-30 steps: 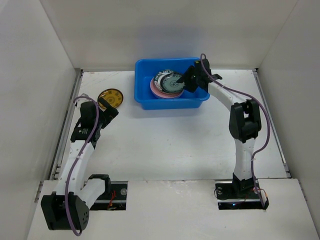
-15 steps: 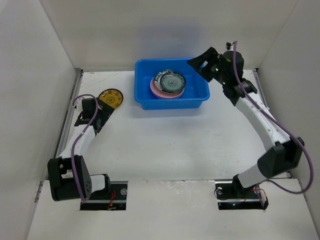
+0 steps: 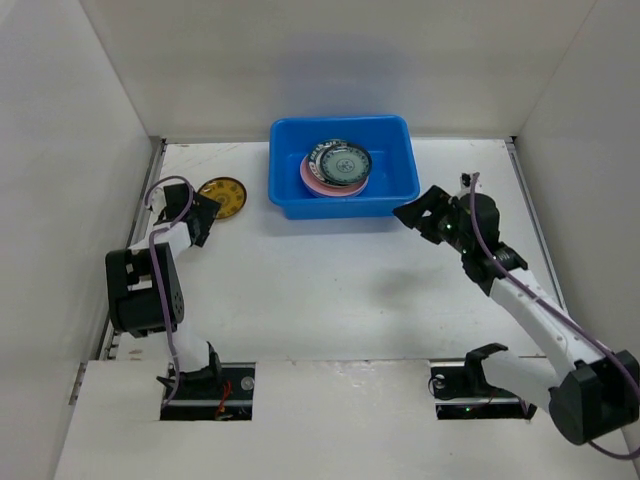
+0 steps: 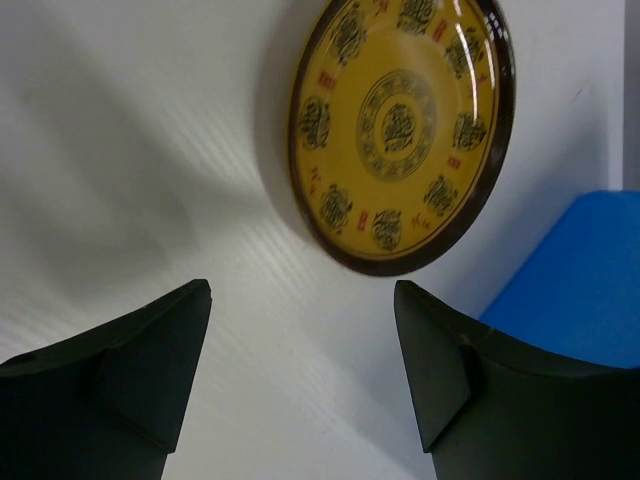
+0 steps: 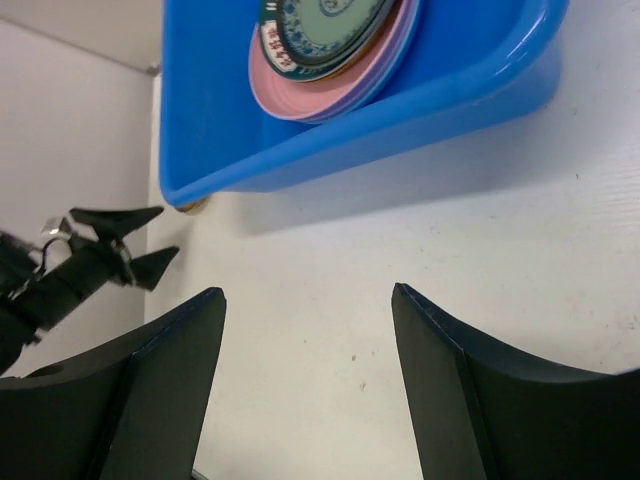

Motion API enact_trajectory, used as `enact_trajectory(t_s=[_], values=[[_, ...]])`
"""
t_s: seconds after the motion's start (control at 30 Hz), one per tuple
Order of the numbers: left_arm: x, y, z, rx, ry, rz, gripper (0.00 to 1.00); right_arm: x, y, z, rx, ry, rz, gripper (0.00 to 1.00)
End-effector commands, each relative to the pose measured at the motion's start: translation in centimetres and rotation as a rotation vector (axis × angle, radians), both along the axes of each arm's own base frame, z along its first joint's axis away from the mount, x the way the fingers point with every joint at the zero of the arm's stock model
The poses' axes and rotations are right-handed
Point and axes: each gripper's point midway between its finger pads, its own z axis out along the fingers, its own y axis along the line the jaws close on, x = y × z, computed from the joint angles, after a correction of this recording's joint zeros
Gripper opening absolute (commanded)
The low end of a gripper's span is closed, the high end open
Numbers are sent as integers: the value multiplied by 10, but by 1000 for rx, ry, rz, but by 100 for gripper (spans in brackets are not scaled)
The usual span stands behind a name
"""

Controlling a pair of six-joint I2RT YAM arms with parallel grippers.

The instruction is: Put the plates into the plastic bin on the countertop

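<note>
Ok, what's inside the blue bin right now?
One stack in the plastic bin: a patterned plate on top, a pink plate under it, a lilac rim beneath. A second patterned plate shows between the top plate and the pink one.

Nothing legible anywhere. On the yellow plate, left of the plastic bin: a ring of dark round medallions, a larger one in the middle, small red marks between them. Possibly stylised characters, but too ornate to read. On the top plate of the stack inside the bin: blue and green patterning, too small and blurred to tell letters from ornament.
</note>
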Motion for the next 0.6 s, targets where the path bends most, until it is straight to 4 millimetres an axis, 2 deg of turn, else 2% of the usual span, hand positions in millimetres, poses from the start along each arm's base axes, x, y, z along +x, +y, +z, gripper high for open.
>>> enact_trajectory(t_s=[0.0, 0.2, 0.33, 0.47, 0.57], values=[[37, 3, 19, -32, -98, 13, 71, -8, -13, 41, 9, -176, -11, 73], [56, 3, -10, -66, -54, 21, 60, -36, -40, 33, 37, -166, -79, 74], [62, 6, -25, -68, -24, 31, 47, -51, -55, 33, 63, -176, -122, 74], [68, 11, -36, -72, -6, 53, 27, -65, -69, 32, 53, -180, -164, 74], [74, 15, -37, -82, -7, 69, 8, -71, -77, 28, 45, -170, -185, 74]])
